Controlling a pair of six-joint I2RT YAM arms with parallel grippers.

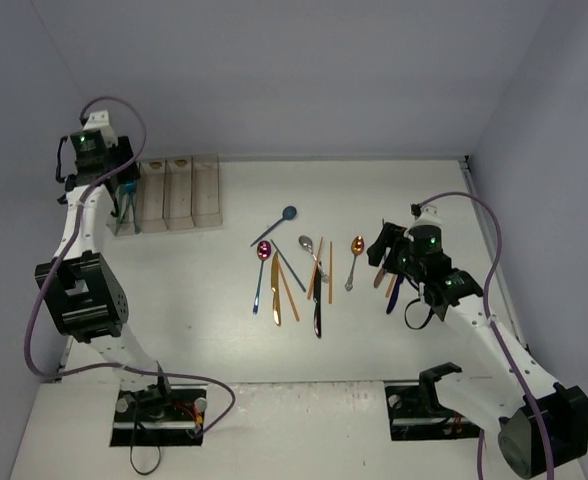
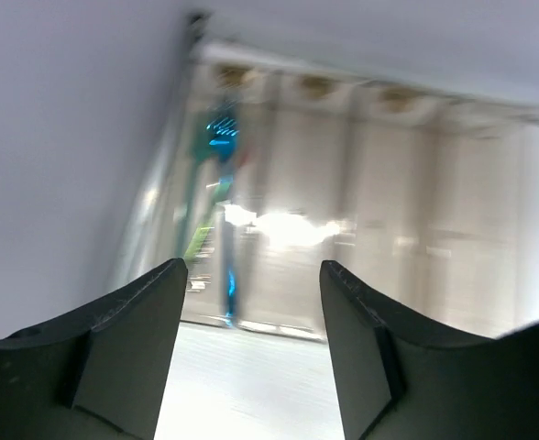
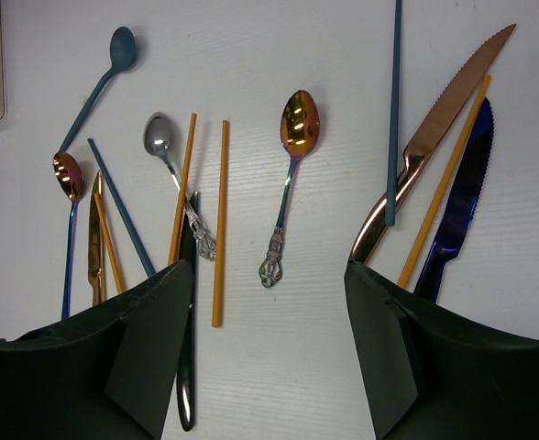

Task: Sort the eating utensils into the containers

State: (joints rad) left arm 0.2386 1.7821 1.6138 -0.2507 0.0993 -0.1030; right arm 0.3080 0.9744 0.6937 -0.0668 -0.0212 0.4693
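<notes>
Over the far-left bin of the containers [image 1: 206, 190], the left gripper [image 2: 251, 268] had its jaws spread wide with nothing between them. Inside that bin were teal and blue utensils [image 2: 224, 137]. On the table [image 1: 194, 290], more eating utensils [image 3: 299, 124] lay loose. The right gripper [image 3: 268, 268] hung above them, jaws apart and empty.

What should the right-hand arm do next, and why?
Probably lower the right gripper onto the gold-bowled spoon with the ornate silver handle. The gripper is open and empty, and in the wrist view that spoon lies just ahead of it, touching nothing else, so it looks the easiest to pick.
</notes>
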